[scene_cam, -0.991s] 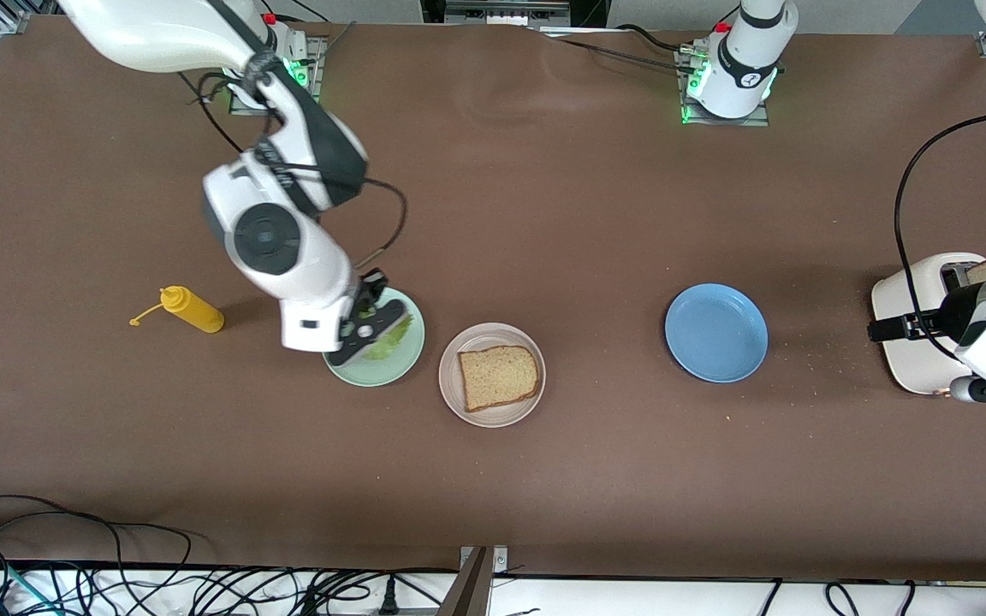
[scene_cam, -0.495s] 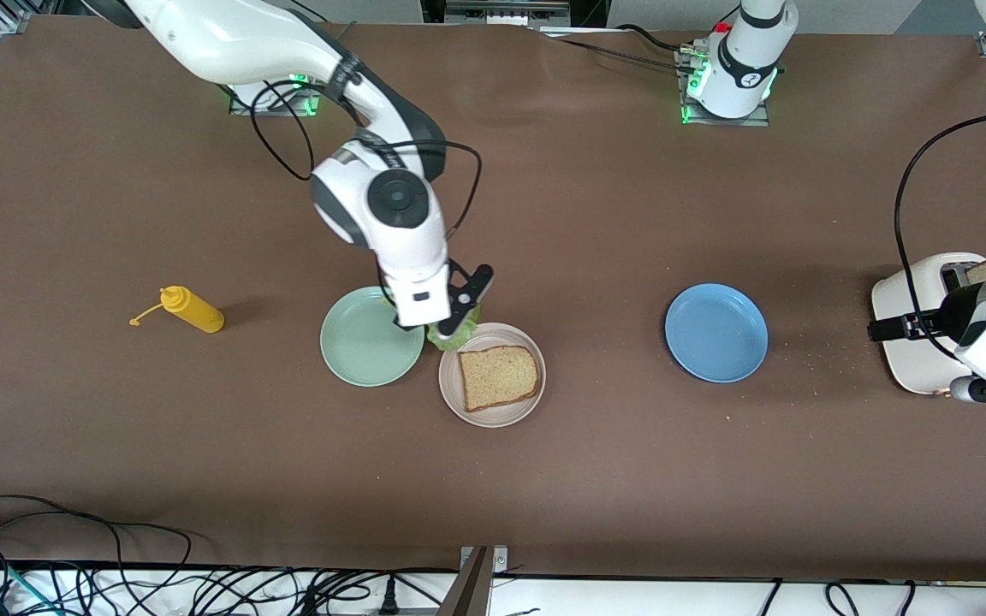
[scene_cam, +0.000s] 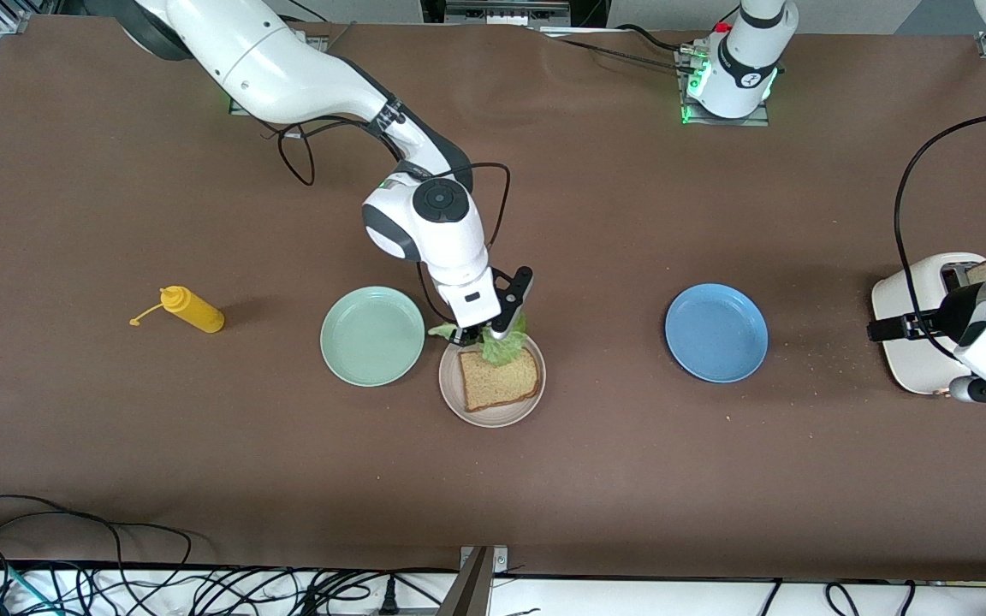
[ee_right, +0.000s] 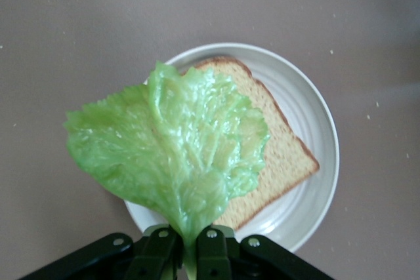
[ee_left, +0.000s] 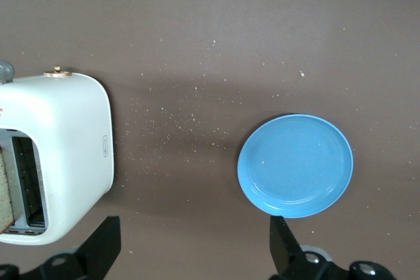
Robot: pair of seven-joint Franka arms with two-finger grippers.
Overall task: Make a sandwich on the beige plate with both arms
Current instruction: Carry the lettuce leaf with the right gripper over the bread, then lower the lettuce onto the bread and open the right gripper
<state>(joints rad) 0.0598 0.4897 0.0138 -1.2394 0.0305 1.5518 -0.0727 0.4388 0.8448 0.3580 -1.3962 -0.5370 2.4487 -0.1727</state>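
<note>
The right gripper point(scene_cam: 488, 332) carried the ruffled green lettuce leaf point(ee_right: 172, 149) from the mint-green plate point(scene_cam: 371, 335) to over the brown bread slice point(scene_cam: 499, 379) on the round beige plate point(scene_cam: 469, 408), pinching its stem. Left gripper point(ee_left: 193, 244) waited wide open near the white toaster point(ee_left: 62, 155). Step: lettuce placing; next, I think, lower & release.

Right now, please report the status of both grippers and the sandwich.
Right gripper shut on lettuce leaf, over bread slice on beige plate. Left gripper open, waiting above toaster. Nothing in the way.

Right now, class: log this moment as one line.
right gripper: shut on lettuce, over bread on beige plate | left gripper: open, waiting over table
</note>
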